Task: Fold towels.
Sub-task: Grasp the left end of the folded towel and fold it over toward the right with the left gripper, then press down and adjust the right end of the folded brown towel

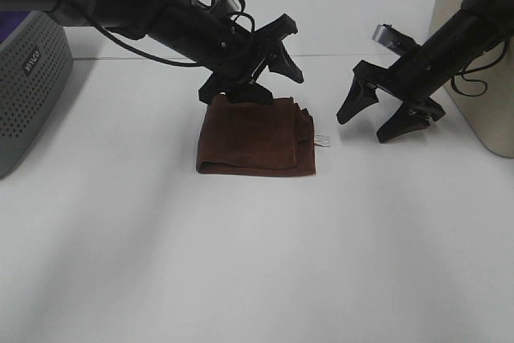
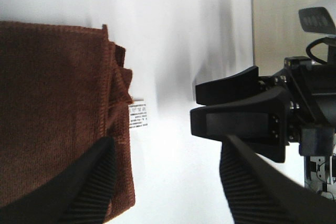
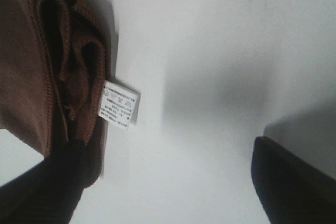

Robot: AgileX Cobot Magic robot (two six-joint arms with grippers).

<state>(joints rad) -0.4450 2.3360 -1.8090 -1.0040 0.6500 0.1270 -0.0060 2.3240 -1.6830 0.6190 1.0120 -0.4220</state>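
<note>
The dark reddish-brown towel (image 1: 255, 140) lies folded into a thick rectangle at the middle of the white table (image 1: 241, 263). Its layered edges and small white tag (image 1: 323, 140) face right. My left gripper (image 1: 295, 52) is open and empty, just above the towel's far edge. In the left wrist view its fingers (image 2: 84, 187) straddle the towel's (image 2: 52, 103) layered edge and the tag (image 2: 137, 115). My right gripper (image 1: 365, 128) is open and empty, above the table to the right of the tag. The right wrist view shows the towel's folds (image 3: 31, 61) and the tag (image 3: 119, 104).
A grey perforated box (image 1: 28, 86) stands at the left edge of the table. A beige box (image 1: 474, 70) stands at the right edge, behind my right arm.
</note>
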